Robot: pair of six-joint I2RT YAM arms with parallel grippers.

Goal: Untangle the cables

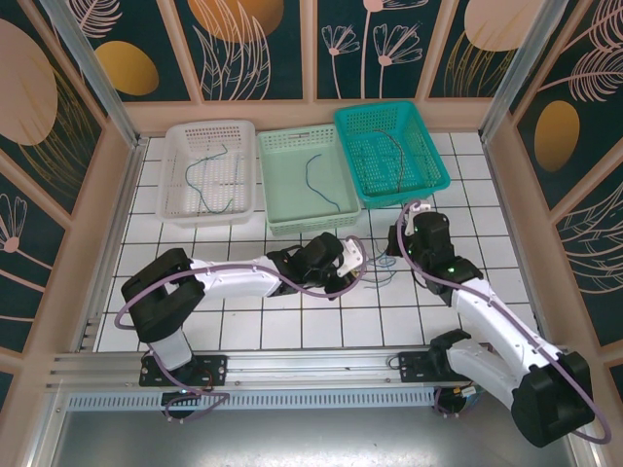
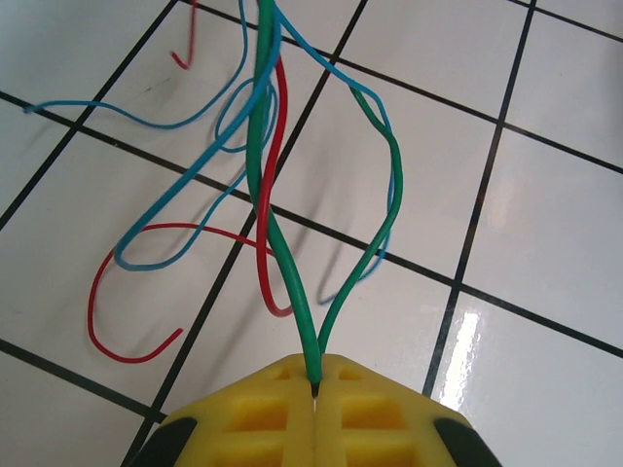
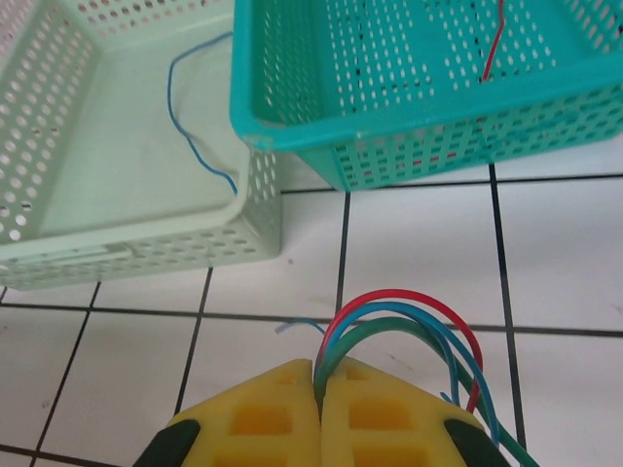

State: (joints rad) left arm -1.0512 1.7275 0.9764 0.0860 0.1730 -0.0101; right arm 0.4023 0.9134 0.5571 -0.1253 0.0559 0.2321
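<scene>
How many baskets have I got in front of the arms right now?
3, in a row at the far side: the white basket on the left, the pale green basket in the middle, and the teal basket on the right. None appears hidden.

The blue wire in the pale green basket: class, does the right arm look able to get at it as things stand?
Probably not yet: the right gripper is shut on a bunch of wires, so its jaws are busy. Otherwise the blue wire lies uncovered in the open-topped basket close ahead.
</scene>
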